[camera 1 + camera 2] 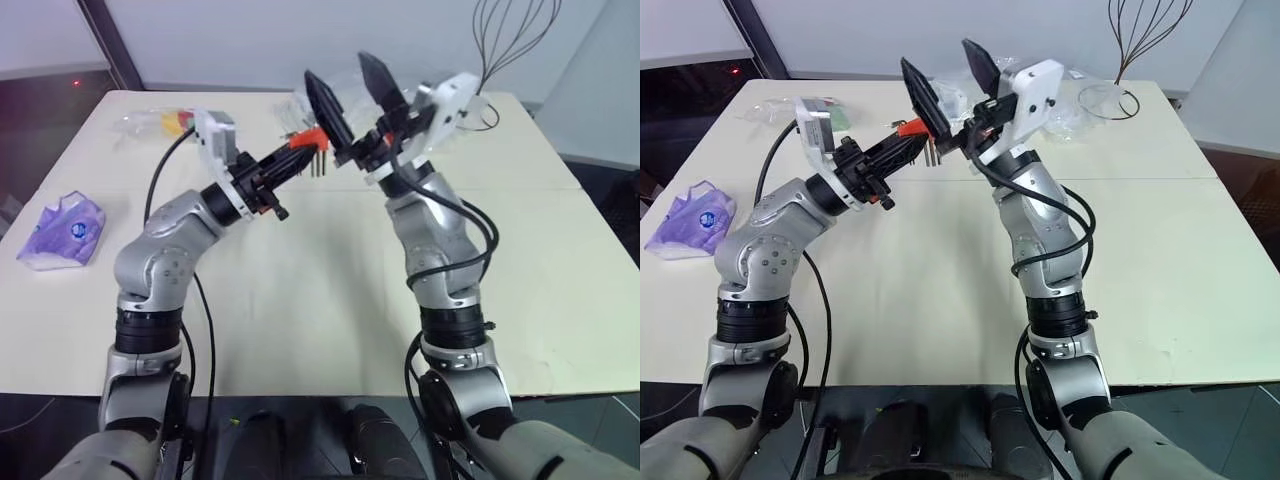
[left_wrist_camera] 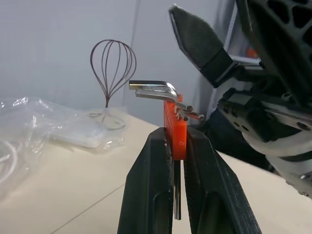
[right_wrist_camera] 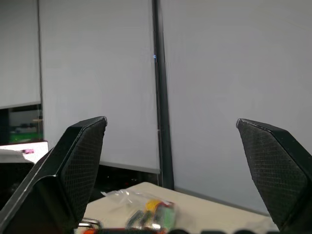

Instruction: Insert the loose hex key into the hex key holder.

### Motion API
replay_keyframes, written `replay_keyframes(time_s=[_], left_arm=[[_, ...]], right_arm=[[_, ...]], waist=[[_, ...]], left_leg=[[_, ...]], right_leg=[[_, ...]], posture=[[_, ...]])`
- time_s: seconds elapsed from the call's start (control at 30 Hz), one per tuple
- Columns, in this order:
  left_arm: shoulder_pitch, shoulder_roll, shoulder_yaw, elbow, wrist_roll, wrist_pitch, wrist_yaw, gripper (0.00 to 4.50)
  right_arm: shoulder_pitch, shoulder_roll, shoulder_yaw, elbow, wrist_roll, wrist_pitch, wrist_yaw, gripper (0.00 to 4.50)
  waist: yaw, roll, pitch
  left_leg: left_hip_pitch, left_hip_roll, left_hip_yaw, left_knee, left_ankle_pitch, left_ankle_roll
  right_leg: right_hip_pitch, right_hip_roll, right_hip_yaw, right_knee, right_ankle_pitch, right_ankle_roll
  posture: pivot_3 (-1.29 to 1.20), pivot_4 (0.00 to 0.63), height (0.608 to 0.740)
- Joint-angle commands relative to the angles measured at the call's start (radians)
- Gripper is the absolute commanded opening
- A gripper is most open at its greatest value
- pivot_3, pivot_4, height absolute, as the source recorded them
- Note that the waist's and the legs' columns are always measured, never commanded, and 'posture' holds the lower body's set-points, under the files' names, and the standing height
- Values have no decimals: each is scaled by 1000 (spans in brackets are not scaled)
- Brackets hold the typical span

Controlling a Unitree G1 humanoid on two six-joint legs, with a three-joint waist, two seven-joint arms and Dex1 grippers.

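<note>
holding the holder (image 2: 175, 127) raised above the table (image 1: 300, 300), the left gripper (image 2: 179, 161) is clamped on the red block's lower half, one finger on each flat face; a cluster of grey keys (image 2: 155, 89) sits in the block, their bent ends overlapping at its upper edge and their long shanks hanging below it in the head views; whether the loose key is among them cannot be told, since no single rod separates from the bunch, and no loose rod can be made out on the table; the right gripper (image 1: 350, 82) stands just beside the block with its fingers spread wide and nothing between them; judgement: the step in hand is drawing the open right gripper away and lowering the holder to the table to let it go, and it is done well by keeping the left grip firm and the block steady, drawing the right fingers clear of the keys and setting the holder down squarely, never knocking the keys sideways, as a slender rod would skew or spring out; clear plastic bags (image 2: 58, 129) and a wire whisk (image 2: 113, 63) lie on the far side of the table; a purple bag (image 1: 62, 232) lies well apart at the left edge.
</note>
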Motion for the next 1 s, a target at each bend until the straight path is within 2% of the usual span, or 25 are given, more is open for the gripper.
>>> replay_keyframes(time_s=[0.03, 0.27, 0.53, 1.0], left_arm=[[12, -57, 33, 18, -78, 57, 49, 0], [41, -173, 3, 151, -134, 210, 88, 0], [72, -233, 10, 277, -148, 339, 102, 0], [134, -208, -13, 408, -65, 391, 75, 0]], right_arm=[[30, -38, -46, -56, 13, 7, -15, 4449], [127, -111, -84, -114, 5, 38, -44, 4449], [225, -125, -78, -208, -12, 72, -98, 4449], [272, -115, -43, -241, -37, 74, -129, 4449]], waist=[[1, 0, 0], [-2, 0, 0], [-1, 0, 0], [-1, 0, 0]], left_leg=[[0, 0, 0, 0, 0, 0], [0, -1, 0, 0, 0, 0], [0, 0, 0, -1, 0, 0], [0, -1, 0, 0, 0, 0]], right_leg=[[0, 0, 0, 0, 0, 0], [0, 1, 0, -1, 0, 0], [0, 2, 0, -1, 0, 0], [0, 2, 1, -1, 0, 0]], posture=[[0, 150, 740], [0, 150, 740], [0, 150, 740], [0, 150, 740]])
